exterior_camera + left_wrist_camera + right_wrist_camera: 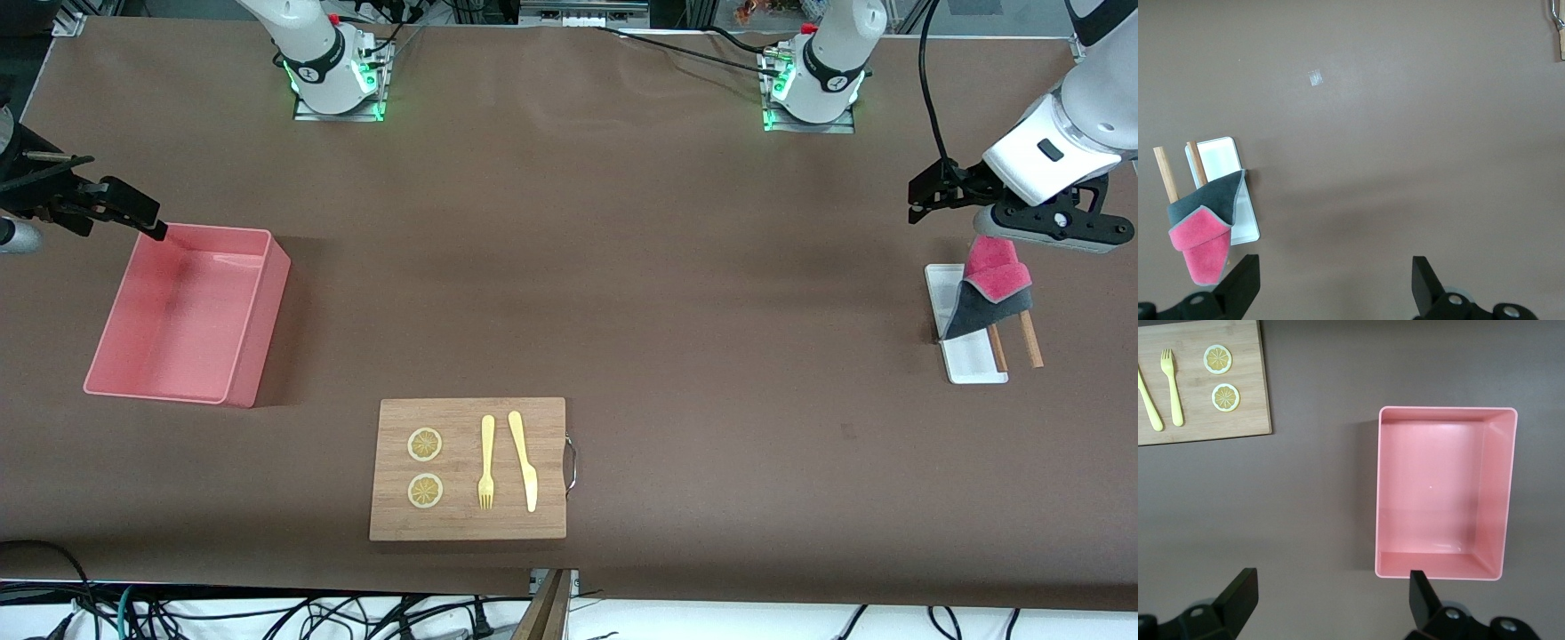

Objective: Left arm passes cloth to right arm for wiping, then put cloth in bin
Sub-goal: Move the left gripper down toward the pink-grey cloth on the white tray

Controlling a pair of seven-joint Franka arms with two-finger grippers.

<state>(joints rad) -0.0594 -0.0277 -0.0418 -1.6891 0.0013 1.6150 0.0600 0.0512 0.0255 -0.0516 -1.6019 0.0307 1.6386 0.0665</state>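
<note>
Left gripper [1331,283] up in air w/ fingers spread wide, nothing held, hovering beside the white tray [969,360]. Cloth [991,289] lies draped on tray and on two wooden sticks [1029,340], pink face up over grey. Right gripper [1328,600] spread wide too, waiting over table just beside bin [191,311], at right arm's end, well apart from tray.

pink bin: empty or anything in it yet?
Empty. The large pink plastic bin shows only a bare floor in the right wrist view; the pink-and-grey cloth lies on the small white tray at the left arm's end.
</note>
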